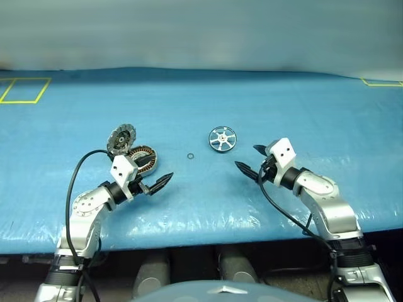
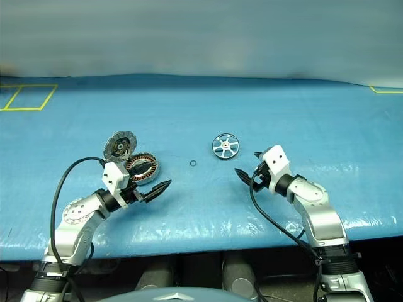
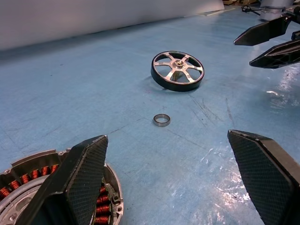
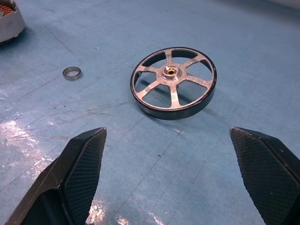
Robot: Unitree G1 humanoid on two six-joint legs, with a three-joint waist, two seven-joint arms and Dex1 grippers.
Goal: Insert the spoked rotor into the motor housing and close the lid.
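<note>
A desk (image 1: 264,113) covered with a smooth blue sheet spans the frame from left to right, glossy and slightly wrinkled toward the lower edge. A tiny thin metal ring (image 1: 190,155) lies flat on the sheet near the centre of the frame, apart from everything else. Yellow tape outlines a rectangle (image 1: 25,90) at the upper left of the desk, and a corner of another yellow outline (image 1: 381,82) shows at the upper right. Behind the desk, across the top, stands a plain pale wall (image 1: 201,31)
</note>
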